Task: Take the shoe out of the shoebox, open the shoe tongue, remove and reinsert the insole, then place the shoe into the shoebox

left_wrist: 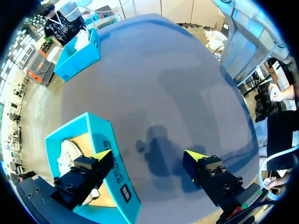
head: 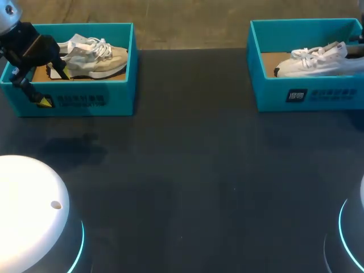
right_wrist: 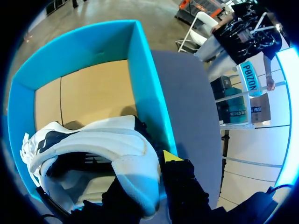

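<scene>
Dark table point(head: 187, 170): white shoe point(right_wrist: 103, 144) is held by the heel in right claw point(right_wrist: 161, 163).

A dark, matte tabletop point(head: 193, 142) fills the head view almost from side to side; its far rim runs straight across at 12 o'clock; the surface is near black, plain and unpatterned; a few tiny pale specks point(head: 234, 189) dot it toward 5 and 6 o'clock; a soft, blurred shadow point(head: 74, 149) lies at about 9 o'clock; the light on it is dim and even. In the left wrist view the same tabletop reads smooth and blue-grey; overlapping darker patches point(left_wrist: 156, 144) lie across its middle; in the right wrist view only a narrow grey strip of it shows.
</scene>
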